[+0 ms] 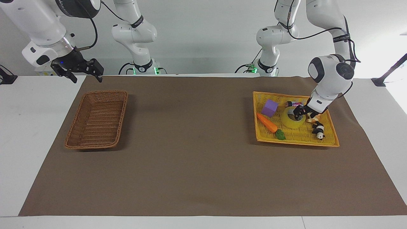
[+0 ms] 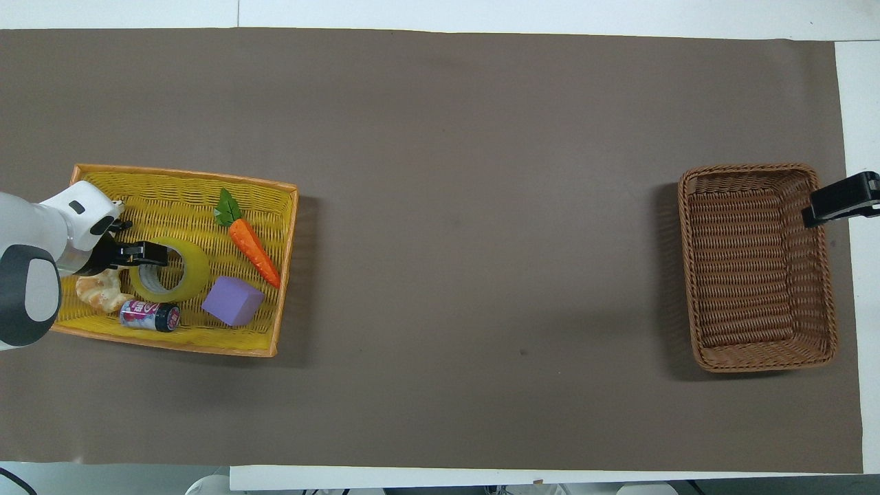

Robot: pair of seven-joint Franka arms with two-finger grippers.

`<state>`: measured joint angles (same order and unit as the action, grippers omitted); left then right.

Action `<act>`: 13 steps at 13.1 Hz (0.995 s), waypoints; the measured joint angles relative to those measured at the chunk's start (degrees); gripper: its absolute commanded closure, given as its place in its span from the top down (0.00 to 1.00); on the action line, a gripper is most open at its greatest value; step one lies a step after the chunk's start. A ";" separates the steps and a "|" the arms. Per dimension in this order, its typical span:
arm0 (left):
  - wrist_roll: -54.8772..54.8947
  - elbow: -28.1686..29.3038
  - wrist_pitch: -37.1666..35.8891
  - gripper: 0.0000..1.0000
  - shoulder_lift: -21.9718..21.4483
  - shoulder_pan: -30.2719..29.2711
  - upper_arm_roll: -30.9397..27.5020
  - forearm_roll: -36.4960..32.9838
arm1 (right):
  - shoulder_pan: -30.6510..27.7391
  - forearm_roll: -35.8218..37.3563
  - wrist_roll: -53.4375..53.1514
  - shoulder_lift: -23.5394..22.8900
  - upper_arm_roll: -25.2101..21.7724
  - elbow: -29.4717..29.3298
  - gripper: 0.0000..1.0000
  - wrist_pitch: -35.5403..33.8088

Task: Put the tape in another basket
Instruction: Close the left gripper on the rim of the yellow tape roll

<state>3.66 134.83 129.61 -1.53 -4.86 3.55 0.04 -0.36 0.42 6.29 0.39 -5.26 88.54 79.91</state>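
The left gripper (image 2: 146,253) hangs low over the yellow tray (image 2: 185,177) at the left arm's end of the table, jaws apart and holding nothing, set about the wall of the tape (image 2: 196,273) on the side toward the croissant (image 2: 100,292). The tape lies flat in that tray, hole upward. The facing view does not show whether the fingers touch the roll. The main risk is in the closing. If one finger lands on top of the wall and not inside the core, the roll may tip or skid into the can (image 2: 150,315), the purple cube (image 2: 232,301) or the carrot (image 2: 253,244). A grip on one wall only could also let the roll swing and slip during the long carry over the bare mat. The croissant and the panda (image 1: 318,130) lie close enough to be snagged as the tape lifts. The brown wicker basket (image 2: 753,168) stands empty at the right arm's end. The right gripper (image 1: 87,79) waits over its outer rim, jaws wide, where a careless drop might strike it.
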 measured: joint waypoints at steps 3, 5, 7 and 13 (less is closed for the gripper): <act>0.03 1.56 2.23 0.87 0.07 0.00 -0.01 0.00 | 0.00 0.00 0.00 0.00 0.00 0.00 1.00 0.00; 0.04 2.13 3.20 0.85 0.45 0.00 -0.01 0.00 | 0.00 0.00 0.00 0.00 0.00 0.00 1.00 0.00; 0.03 2.39 4.04 0.65 1.02 0.00 -0.01 0.00 | 0.00 0.00 0.00 0.00 0.00 0.00 1.00 0.00; -2.51 2.73 4.33 0.05 1.22 0.12 -0.04 -0.01 | 0.00 0.00 0.00 0.00 0.00 0.00 1.00 0.00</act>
<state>1.15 137.56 133.94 -0.31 -4.74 3.51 0.03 -0.36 0.42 6.29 0.39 -5.27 88.54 79.91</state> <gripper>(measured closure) 0.683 0.000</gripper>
